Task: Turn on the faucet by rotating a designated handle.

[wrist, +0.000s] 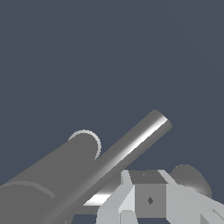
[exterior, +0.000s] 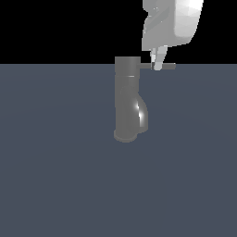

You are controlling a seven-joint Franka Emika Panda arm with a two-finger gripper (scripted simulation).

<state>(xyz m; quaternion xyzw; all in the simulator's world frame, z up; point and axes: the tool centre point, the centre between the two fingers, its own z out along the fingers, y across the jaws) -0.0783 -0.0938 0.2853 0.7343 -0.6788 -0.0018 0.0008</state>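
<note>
The faucet is a dull grey upright cylinder with a round base and a bulging spout with a bright highlight. Its handle, a thin straight grey lever, sticks out from the top toward the exterior view's right. My white gripper comes down from above. Its fingers stand close together at the lever's mid-length, the front one overlapping the lever, gripping nothing. In the wrist view the faucet body runs away from the camera. The lever is a bar with a bright streak passing right beside my gripper.
A flat blue-grey floor spreads around the faucet, with a black background above it. A dark rounded grey shape shows behind the fingers in the wrist view; I cannot tell what it is.
</note>
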